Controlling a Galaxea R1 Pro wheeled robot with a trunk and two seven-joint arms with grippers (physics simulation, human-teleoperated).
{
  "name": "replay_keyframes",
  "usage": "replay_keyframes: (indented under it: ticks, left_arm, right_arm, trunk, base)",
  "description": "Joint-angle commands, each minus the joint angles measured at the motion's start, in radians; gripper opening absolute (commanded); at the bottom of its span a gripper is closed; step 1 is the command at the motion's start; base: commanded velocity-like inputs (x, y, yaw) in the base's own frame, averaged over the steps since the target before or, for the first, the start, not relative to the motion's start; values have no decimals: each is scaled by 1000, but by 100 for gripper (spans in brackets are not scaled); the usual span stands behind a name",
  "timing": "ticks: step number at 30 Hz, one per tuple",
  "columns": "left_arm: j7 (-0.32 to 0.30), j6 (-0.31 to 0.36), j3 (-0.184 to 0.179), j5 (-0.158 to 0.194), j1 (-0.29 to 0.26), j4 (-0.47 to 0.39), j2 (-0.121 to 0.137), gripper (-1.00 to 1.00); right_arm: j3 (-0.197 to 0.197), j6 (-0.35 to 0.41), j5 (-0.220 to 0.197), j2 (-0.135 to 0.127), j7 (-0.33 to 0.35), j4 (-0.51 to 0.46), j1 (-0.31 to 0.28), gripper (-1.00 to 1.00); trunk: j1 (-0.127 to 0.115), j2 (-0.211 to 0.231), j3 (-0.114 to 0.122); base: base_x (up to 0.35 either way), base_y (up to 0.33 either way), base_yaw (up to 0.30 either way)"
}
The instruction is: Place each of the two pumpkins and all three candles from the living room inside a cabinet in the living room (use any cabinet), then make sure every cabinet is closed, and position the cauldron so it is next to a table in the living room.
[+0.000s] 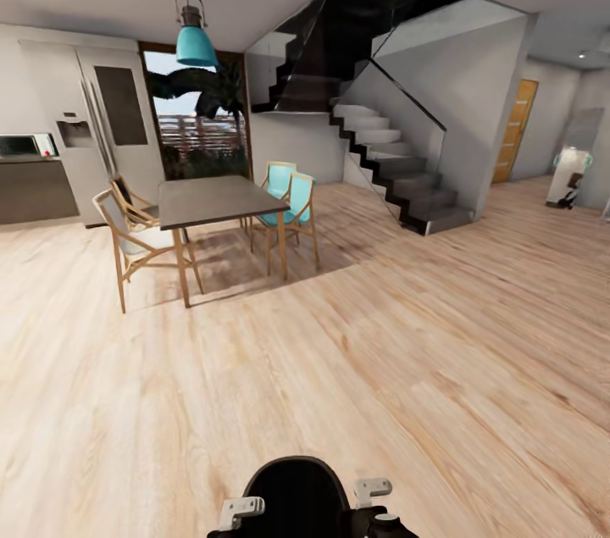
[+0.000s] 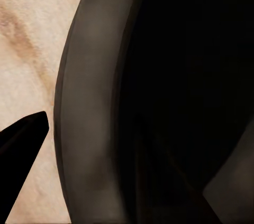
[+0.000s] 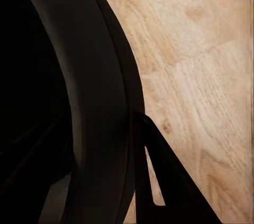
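1. I am carrying the cauldron (image 1: 296, 496) low in front of the trunk, at the bottom edge of the head view, with open wooden floor (image 1: 381, 352) ahead
2. In the left wrist view the left gripper (image 2: 114, 174) sits at the cauldron's rim (image 2: 90, 102), one dark finger (image 2: 21, 160) outside the wall; the other finger seems to be inside, so I judge it closed on the rim, though the contact itself is hidden
3. In the right wrist view the right gripper (image 3: 108, 176) straddles the rim (image 3: 100, 102) the same way, one finger (image 3: 169, 182) outside against the wall, and I judge it clamped on too (again, the inner finger is lost in the dark)
4. The dining table (image 1: 216, 199) with its chairs (image 1: 292, 203) stands well ahead to the left, with the fridge (image 1: 93, 123) behind it and the stairs (image 1: 398, 165) to the right; I cannot tell from here whether it counts as a living room table
5. Risks: a thin rim pinch could slip if I turn the base sharply, tipping or dropping the pot; the two arms drifting apart could pull a grip off; the pot hides the floor just in front of me, and parking it by the wrong table would fail the task
6. I can read no brand, label or writing anywhere
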Motion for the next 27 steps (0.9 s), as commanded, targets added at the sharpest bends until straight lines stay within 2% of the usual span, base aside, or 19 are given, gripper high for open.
replay_keyframes:
  ticks: [1, 5, 18, 27]
  left_arm:
    - [5, 1, 4, 3, -1, -2, 1, -100]
    - [4, 1, 4, 2, -1, -2, 1, -100]
    - [3, 1, 3, 1, -1, -3, 1, -100]
    - [1, 0, 5, 1, -1, -4, 1, -100]
  right_arm:
    - [3, 5, 1, 0, -7, -1, -1, -100]
    - [3, 5, 1, 0, -7, -1, 0, -100]
    - [3, 5, 1, 0, -7, -1, -1, -100]
    - [3, 5, 0, 0, -7, -1, -1, -100]
  trunk:
    - [0, 0, -1]
    - [0, 0, -1]
    - [0, 0, -1]
    - [0, 0, -1]
  base:
    - [333, 0, -282]
    - [333, 0, -173]
    - [333, 0, -19]
    - [300, 0, -258]
